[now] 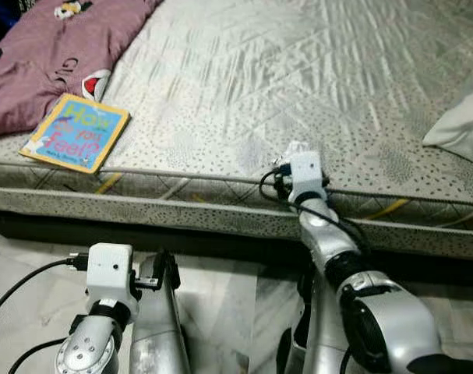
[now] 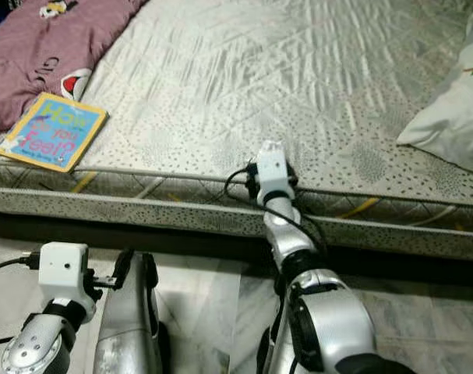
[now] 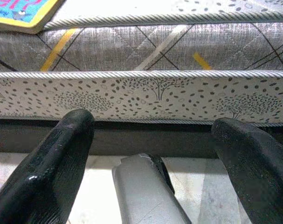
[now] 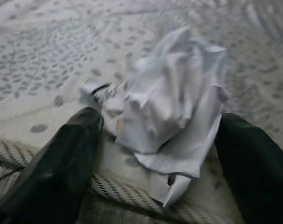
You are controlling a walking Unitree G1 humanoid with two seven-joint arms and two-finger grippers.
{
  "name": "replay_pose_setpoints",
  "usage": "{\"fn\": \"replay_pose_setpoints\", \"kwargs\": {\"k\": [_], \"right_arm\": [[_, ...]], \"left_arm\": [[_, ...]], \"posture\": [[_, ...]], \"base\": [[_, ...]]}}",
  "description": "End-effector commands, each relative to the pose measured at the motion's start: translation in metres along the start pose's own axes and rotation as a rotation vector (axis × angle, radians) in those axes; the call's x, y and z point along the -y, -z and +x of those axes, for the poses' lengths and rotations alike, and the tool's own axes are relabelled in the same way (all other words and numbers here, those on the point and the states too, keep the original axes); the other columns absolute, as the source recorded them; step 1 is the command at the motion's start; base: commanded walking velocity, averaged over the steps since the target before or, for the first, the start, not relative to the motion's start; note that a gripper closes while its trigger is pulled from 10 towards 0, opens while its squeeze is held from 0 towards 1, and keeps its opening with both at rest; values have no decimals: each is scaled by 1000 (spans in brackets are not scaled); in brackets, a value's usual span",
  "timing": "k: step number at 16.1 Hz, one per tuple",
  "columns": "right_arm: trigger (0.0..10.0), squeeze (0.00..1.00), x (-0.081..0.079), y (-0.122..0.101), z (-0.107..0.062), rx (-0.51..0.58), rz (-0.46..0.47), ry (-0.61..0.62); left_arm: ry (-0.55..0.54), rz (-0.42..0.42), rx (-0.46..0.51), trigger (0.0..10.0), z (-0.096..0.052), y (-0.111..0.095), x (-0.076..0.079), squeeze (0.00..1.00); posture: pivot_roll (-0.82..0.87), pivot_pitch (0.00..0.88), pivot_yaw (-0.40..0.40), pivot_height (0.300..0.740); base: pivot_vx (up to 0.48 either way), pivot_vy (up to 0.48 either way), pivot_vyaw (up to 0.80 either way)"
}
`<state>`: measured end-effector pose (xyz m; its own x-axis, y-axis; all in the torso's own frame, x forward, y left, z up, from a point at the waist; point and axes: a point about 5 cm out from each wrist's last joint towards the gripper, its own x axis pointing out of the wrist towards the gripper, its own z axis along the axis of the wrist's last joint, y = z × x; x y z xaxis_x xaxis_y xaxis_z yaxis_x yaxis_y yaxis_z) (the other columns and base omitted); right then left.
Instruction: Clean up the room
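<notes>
While the right gripper [image 4: 155,154] stood open around the crumpled white paper wad [image 4: 174,107] at the grey quilted mattress [image 1: 298,93] edge, nothing looked tidied yet, the open left gripper [image 3: 155,154] idling low.

Your bed [image 1: 298,78] ahead, crumpled paper [image 4: 171,107] at its near edge between your right gripper [image 4: 162,154] fingers, picture book [image 1: 75,132] and purple blanket [image 1: 41,54] well left, white pillow [image 2: 454,117] off right.

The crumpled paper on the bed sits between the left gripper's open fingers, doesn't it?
Not the left. The crumpled paper lies on the bed between the open fingers of the right gripper, as the right wrist view shows. The left gripper hangs low, facing the bed's side.
</notes>
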<state>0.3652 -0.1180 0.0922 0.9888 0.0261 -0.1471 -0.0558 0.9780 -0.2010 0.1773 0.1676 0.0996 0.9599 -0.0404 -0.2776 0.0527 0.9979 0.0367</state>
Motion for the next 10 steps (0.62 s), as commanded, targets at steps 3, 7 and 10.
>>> {"fn": "replay_pose_setpoints", "kwargs": {"k": [3,7,10], "right_arm": [[0,0,-3,2,0,-15,25,-5],[0,0,1,3,0,-11,33,7],[0,0,0,2,1,-14,45,2]], "left_arm": [[-24,-8,-8,10000,1,-1,-2,0],[-29,-11,6,10000,9,-5,-1,0],[-27,-7,12,10000,13,-6,-1,0]], "posture": [[307,197,-9,489],[296,177,-13,489],[295,164,-14,489]], "base": [[0,0,0],[0,0,0],[0,0,0]]}}
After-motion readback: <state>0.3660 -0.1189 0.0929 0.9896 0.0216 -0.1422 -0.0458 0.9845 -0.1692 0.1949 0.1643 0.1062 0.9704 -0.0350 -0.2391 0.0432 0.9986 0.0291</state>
